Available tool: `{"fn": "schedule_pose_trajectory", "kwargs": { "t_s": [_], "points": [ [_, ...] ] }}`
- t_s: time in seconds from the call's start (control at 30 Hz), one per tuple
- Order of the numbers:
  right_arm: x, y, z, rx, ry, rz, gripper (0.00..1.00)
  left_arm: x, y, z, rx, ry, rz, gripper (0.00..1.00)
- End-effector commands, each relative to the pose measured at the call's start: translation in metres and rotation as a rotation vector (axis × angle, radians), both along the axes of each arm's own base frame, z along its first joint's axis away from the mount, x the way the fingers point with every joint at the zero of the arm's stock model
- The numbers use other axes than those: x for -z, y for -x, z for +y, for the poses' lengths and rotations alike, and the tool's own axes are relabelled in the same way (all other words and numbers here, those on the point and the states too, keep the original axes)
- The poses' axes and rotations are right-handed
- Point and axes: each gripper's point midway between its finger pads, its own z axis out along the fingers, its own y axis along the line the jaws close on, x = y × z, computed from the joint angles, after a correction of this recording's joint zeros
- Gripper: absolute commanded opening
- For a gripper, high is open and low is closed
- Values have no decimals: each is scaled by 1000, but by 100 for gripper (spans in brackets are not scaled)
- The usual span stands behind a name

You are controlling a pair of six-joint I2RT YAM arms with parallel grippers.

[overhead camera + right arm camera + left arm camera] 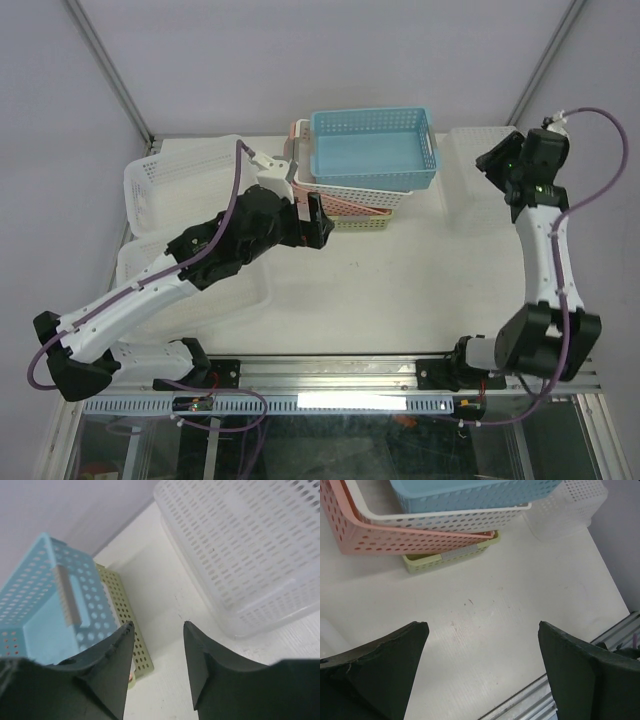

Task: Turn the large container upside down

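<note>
The large container [250, 555], which I take to be the white slotted tub at the far right corner of the worktop [380, 290], appears to lie base up with its rim band down on the surface, so the turn looks all but done and the step in hand is getting clear of it cleanly. The right claw [158, 630] hangs just beside the tub's near left side, jaws part open with nothing between them and apart from the plastic. To do this well, spread the jaws wider before moving, then lift straight up and away from the tub rather than sweeping sideways, since a light tub will slide or tip if a finger catches a slot. Keep clear too of the blue basket [372, 150] and the stack under it at the middle of the far edge. The left claw [482, 630] hovers wide open and empty over bare worktop in front of that stack, and is best left idle.
</note>
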Motion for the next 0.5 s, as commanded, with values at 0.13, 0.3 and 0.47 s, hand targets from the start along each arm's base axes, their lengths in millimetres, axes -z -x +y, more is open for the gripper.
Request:
{"fn": "schedule_pose_trajectory", "kwargs": {
  "t_s": [0.13,0.3,0.47],
  "points": [
    [-45,64,36,-144,-42,-109,57,-53,-37,9,-83,-68,-225,99],
    [-92,52,63,-288,20,-205,79,-70,-43,25,-145,-90,-263,99],
    [-97,9,89,-378,130,-146,86,-63,-34,24,-125,-28,-217,99]
  ]
}}
